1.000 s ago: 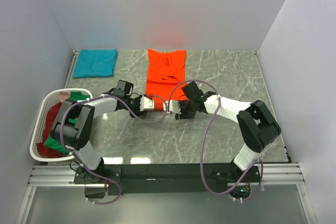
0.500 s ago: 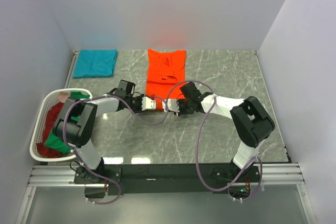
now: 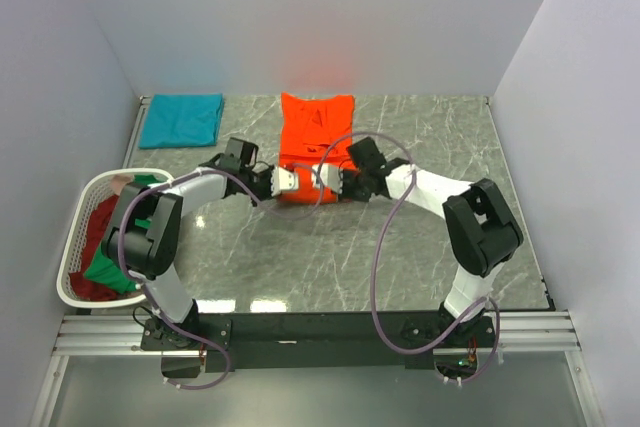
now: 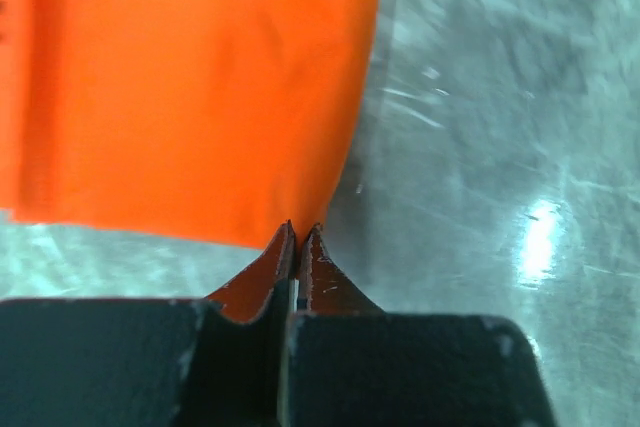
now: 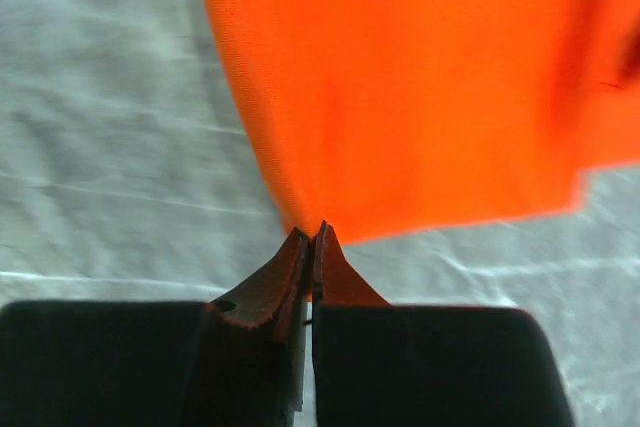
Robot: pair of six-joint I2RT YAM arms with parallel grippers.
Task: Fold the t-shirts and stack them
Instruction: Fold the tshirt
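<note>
One down, as I read it: the teal short-sleeved cloth shirt (image 3: 181,119) lies folded flat at 11 o'clock on the grey marbled surface (image 3: 430,137). The bright orange t-shirt (image 3: 315,132) sits at 12 o'clock, narrowed to a strip. Its long axis runs 12 to 6, collar probably at the 12 end, though the overhead view is too coarse to be sure. Left jaws and right jaws are both pressed together, each pinching a near hem corner — the cross fold is not yet made. The green shirt (image 3: 105,270) and dark red shirt (image 3: 95,219) wait crumpled in the white slatted plastic basket (image 3: 125,173) at 8 o'clock.
</note>
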